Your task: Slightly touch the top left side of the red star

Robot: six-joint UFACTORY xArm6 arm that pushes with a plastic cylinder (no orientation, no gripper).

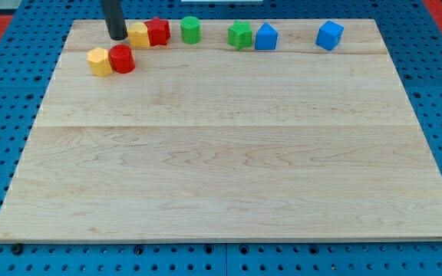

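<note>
Nearest, red cylinder; behind, bright red star, points blurred.

Bright, even light falls from above on the tabletop; the pale wood shows soft glare near its left edge. Shadows under the blocks are short and faint. Focus is fairly sharp throughout, with mild softness toward the far edge.

Blocks: two yellow, two red, two green, two blue. Eight total.
</note>
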